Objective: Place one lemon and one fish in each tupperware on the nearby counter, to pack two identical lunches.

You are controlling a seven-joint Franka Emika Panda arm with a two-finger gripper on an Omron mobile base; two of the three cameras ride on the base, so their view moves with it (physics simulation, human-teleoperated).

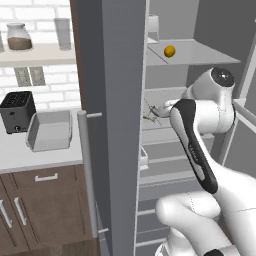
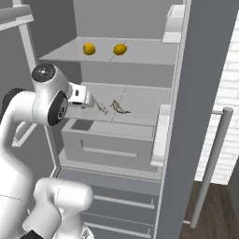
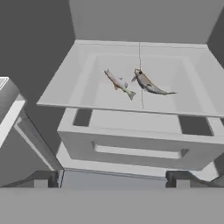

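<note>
Inside the open fridge, two fish point(image 3: 119, 83) lie side by side on the middle shelf point(image 3: 65, 94), just beyond the open, empty claw point(image 3: 111, 181); two lemons point(image 2: 89, 48) sit on the shelf above.

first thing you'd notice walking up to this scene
The open fridge, with two bright lemons on its upper shelf and two fish lying side by side on the shelf below. The white arm reaches toward the fish, its gripper open. A tupperware waits on the counter.
</note>
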